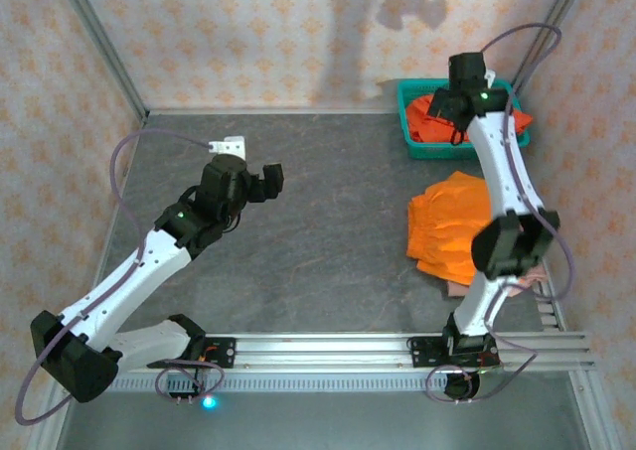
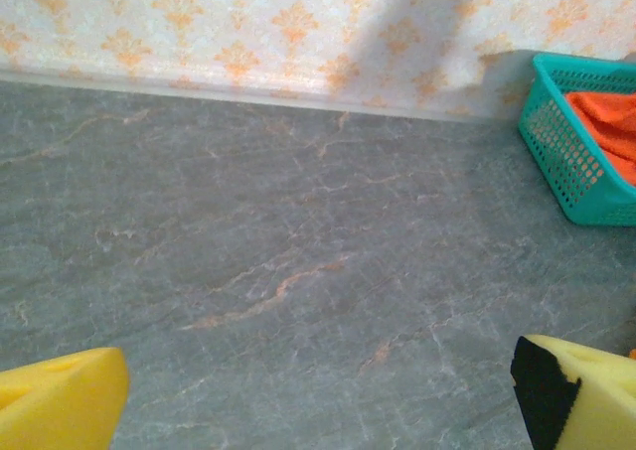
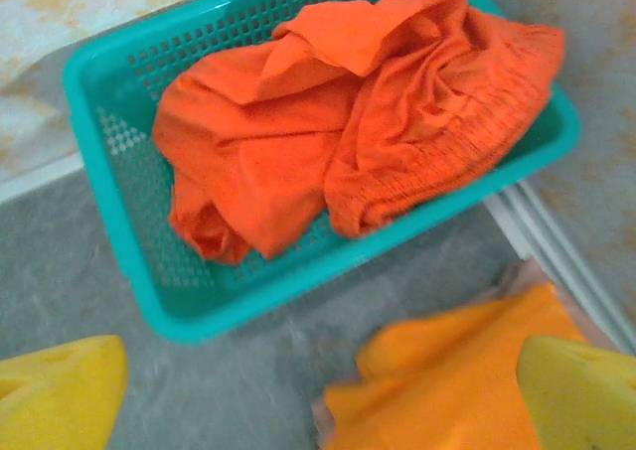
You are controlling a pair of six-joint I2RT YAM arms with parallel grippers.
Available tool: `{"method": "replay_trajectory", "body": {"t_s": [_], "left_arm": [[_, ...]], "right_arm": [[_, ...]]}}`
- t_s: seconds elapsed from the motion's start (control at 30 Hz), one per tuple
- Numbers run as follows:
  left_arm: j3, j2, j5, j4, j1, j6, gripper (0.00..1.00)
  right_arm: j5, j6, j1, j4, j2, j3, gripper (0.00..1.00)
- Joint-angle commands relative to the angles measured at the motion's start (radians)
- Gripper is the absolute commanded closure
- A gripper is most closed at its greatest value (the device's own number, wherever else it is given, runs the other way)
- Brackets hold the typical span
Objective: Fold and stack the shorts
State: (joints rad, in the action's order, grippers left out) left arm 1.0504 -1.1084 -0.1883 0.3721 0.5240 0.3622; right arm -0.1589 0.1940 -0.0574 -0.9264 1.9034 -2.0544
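A grey, stone-patterned counter (image 2: 298, 271), veined in pale and rust tones, is seen stretching ahead of the left fingers (image 2: 60, 400). Farther out from those fingers it is bounded by a wall (image 2: 199, 23) papered in cream with orange floral motifs, and a pale strip (image 2: 199, 90) is run along the join. A soft shadow (image 1: 407, 3) is cast on the wallpaper. Metal frame posts (image 1: 99, 43) are set at the corners.

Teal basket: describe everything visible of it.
The teal basket is a shallow rectangular tub of what looks like plastic. Its walls are perforated with rows of small holes under a smooth rim. It stands upright on the grey table in the far right corner, close to the patterned wall. Crumpled orange shorts lie in it, heaped up to the rim on one side.
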Motion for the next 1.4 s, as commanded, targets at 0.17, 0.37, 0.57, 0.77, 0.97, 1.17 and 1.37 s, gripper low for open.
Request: {"method": "replay_trajectory", "body": {"t_s": [0.17, 0.37, 0.57, 0.77, 0.97, 1.17, 1.37], "left_arm": [[-0.024, 0.024, -0.032, 0.032, 0.006, 0.070, 0.00], [-0.050, 0.064, -0.034, 0.045, 0.006, 0.101, 0.00], [-0.069, 0.091, -0.035, 0.060, 0.006, 0.129, 0.00], [-0.069, 0.099, -0.048, 0.084, 0.006, 0.139, 0.00], [-0.069, 0.095, -0.054, 0.088, 0.005, 0.142, 0.00], [-0.080, 0.096, -0.061, 0.090, 0.006, 0.143, 0.00], [-0.092, 0.102, -0.063, 0.077, 0.006, 0.136, 0.00]], "right_arm": [[0.044, 0.159, 0.118, -0.033, 0.362, -0.402, 0.00], [0.157, 0.292, 0.202, 0.073, 0.500, -0.478, 0.00], [0.251, 0.402, 0.240, 0.163, 0.630, -0.545, 0.01], [0.277, 0.545, 0.257, 0.204, 0.729, -0.586, 0.01], [0.330, 0.632, 0.265, 0.237, 0.781, -0.586, 0.26], [0.354, 0.643, 0.266, 0.278, 0.777, -0.586, 0.85], [0.458, 0.633, 0.266, 0.372, 0.696, -0.563, 1.00]]}}
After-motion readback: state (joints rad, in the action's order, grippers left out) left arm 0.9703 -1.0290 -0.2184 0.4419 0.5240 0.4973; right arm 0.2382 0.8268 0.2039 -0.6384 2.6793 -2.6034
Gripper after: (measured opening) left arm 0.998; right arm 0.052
